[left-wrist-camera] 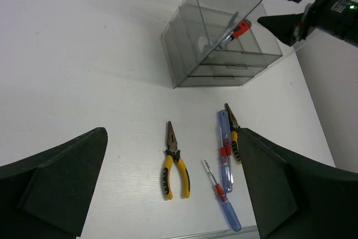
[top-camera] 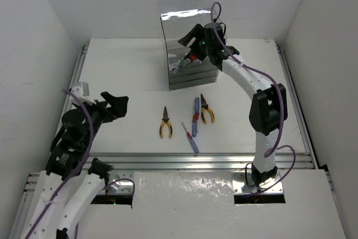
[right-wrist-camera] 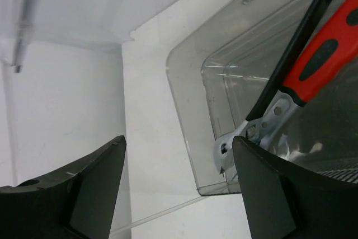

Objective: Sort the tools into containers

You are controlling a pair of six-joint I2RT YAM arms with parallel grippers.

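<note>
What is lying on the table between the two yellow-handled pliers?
Three screwdrivers, as the top external view shows: two blue screwdrivers side by side, close beside one pair of pliers, and a third screwdriver lying at a slant.

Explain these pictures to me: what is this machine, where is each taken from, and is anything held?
Two robot arms stand at a table's near edge. One picture looks down from above; the other two come from cameras on the left and right wrists, the dark wedges being their own fingers. On the table lie two yellow-handled pliers and three thin screwdrivers. The clear container at the back holds a red-handled metal tool. The right gripper reaches to it, the left gripper hangs aside; both are open, holding nothing.
</note>
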